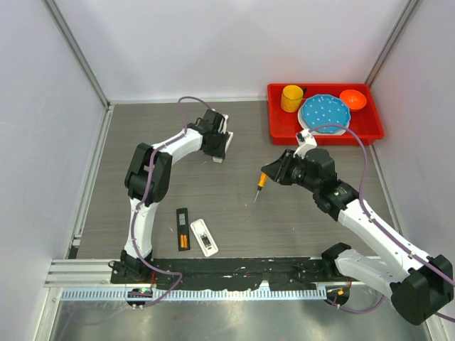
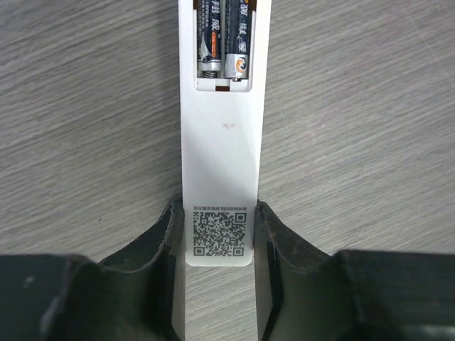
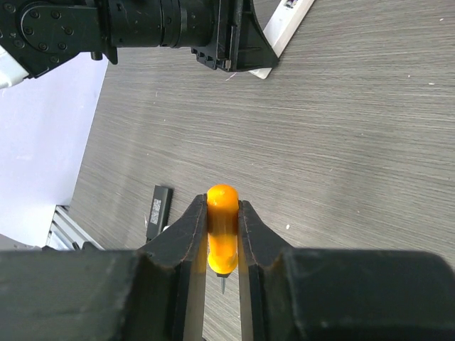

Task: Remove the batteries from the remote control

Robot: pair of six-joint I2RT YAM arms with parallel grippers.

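From above, the left fingers hold a white remote far back on the desk. The right fingers hold an orange screwdriver with its tip down, off to the right and well apart from the remote. Near the arm bases, a long black piece and a small white piece lie side by side. A red tray sits in the far right corner.

In the left wrist view, the left fingers are narrow and press both sides of the remote, at the end with the square code. The lid is off. Two batteries lie side by side in the open bay — at the far end of the remote, away from the fingers. They are not out yet.

In the right wrist view, the right fingers are closed tight on the screwdriver, and its thin metal tip pokes out below. The remote shows at the top, well apart.

The step in hand looks like bringing the remote nearer. Next, the tip likely has to reach the end of one battery and lift it gently — while the left fingers keep the remote steady.
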